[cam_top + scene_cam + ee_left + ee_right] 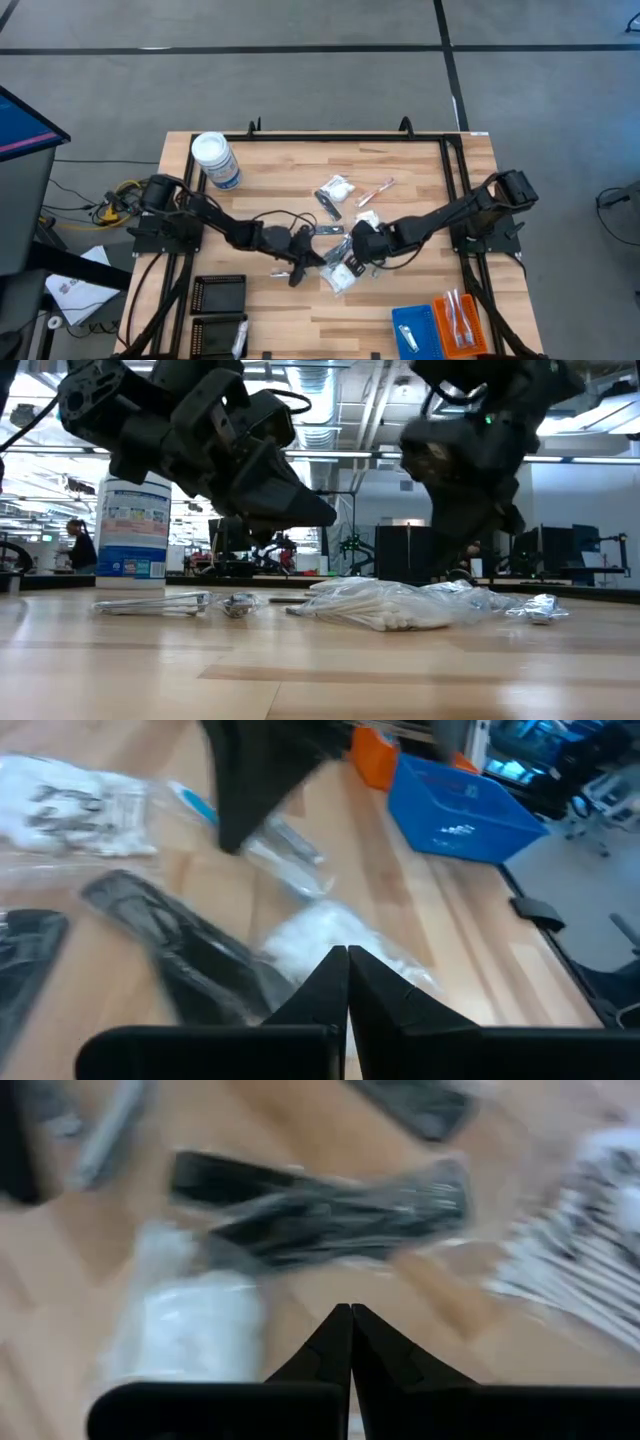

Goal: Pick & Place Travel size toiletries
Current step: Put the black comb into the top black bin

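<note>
Landmark: white-lidded round plastic jar (215, 160) at the far left of the light wooden bench (280, 320). Black slotted trays (218, 294) sit on the near bench edge, nearer than the jar. Left gripper (303, 262) hangs right of the jar, fingers clenched together, nothing in them. Loose pile of clear-wrapped travel toiletries (340, 270) lies just beside it, further from the jar. Right gripper (356, 256) hovers over that pile, clenched, empty. Blue plastic bin (412, 331) and orange bin (462, 322) are farthest from the jar.
</note>
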